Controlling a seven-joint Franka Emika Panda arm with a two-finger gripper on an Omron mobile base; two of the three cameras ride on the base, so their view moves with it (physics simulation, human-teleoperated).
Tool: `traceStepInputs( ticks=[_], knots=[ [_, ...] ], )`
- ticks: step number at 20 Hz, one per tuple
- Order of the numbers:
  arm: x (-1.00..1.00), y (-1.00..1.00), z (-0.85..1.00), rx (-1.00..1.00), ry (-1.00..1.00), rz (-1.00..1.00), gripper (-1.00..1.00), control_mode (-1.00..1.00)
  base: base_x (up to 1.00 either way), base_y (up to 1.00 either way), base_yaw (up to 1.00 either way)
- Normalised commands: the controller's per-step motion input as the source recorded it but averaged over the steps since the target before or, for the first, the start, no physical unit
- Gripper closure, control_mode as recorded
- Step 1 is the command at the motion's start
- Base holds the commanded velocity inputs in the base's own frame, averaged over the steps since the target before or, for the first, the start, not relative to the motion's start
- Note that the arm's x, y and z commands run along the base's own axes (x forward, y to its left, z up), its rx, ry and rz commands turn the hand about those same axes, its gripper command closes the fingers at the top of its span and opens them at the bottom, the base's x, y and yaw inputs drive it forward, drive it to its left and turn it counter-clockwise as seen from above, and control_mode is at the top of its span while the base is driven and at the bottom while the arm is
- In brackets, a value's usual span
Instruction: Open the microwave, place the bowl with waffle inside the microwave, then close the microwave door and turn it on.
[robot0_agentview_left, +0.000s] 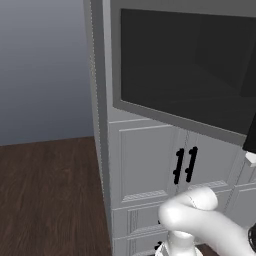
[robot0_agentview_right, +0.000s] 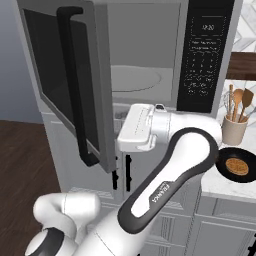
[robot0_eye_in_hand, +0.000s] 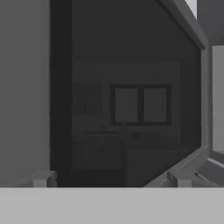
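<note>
The microwave (robot0_agentview_right: 145, 50) is built in above white cabinets, and its light grey cavity with a round turntable is exposed. The microwave door (robot0_agentview_right: 60, 75) stands swung out to the left, its long black bar handle (robot0_agentview_right: 75, 85) facing me; its dark glass (robot0_agentview_left: 185, 65) spans the left base view. My gripper (robot0_agentview_right: 120, 132) sits just below the cavity, close against the door's inner side. In the hand view my gripper (robot0_eye_in_hand: 112, 180) is open, fingertips wide apart, facing dark glass with nothing between them. The dark bowl (robot0_agentview_right: 235, 165) with the waffle rests on the counter at the right.
The black control panel (robot0_agentview_right: 205, 55) runs down the microwave's right side. A beige utensil holder (robot0_agentview_right: 235, 127) with wooden spoons stands behind the bowl. White cabinet doors with short black handles (robot0_agentview_left: 185, 165) lie below the microwave. Dark wood floor (robot0_agentview_left: 50, 195) stretches to the left.
</note>
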Motion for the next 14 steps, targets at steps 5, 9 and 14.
traceStepInputs(
  ticks=[5, 9, 14],
  knots=[
    [-0.36, 0.64, 0.02, -0.05, 0.0, 0.0, -1.0, -1.0, 0.0, 0.0, 0.0],
    [-0.39, 0.94, 0.11, -0.14, 0.0, -0.01, -1.0, -1.0, 0.0, 0.0, 0.0],
    [-0.5, 0.98, 0.11, -0.18, 0.0, -0.09, -1.0, -1.0, 0.0, 0.0, 0.0]
  ],
)
